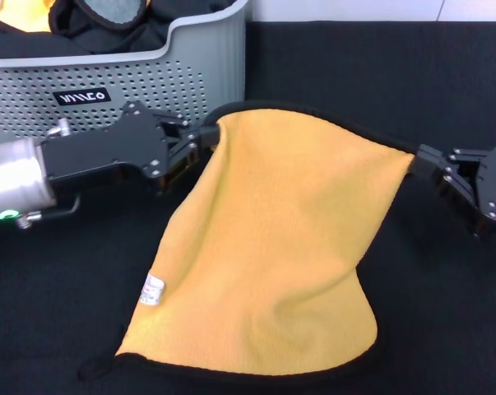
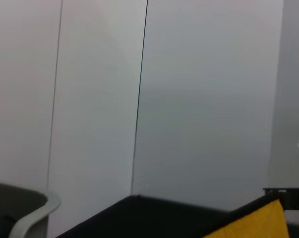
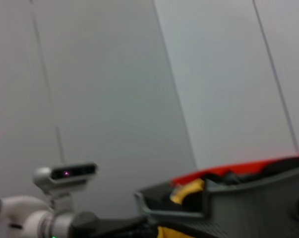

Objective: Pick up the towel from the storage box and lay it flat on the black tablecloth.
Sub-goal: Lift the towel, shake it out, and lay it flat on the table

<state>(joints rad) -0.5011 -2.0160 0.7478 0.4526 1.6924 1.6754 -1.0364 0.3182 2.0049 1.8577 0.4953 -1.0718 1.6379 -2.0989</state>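
Yellow-orange towel [image 1: 272, 247], black-edged, white-tagged

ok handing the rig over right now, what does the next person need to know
Left hand: shut on the towel's far left corner.
Right hand: shut on its far right corner.
Towel: out of the storage box, yellow side up, stretched between both hands, near edge already on the black tablecloth.
Done: pick-up and spreading.
Left: lower the held edge, smooth the near right ripple, release both hands.
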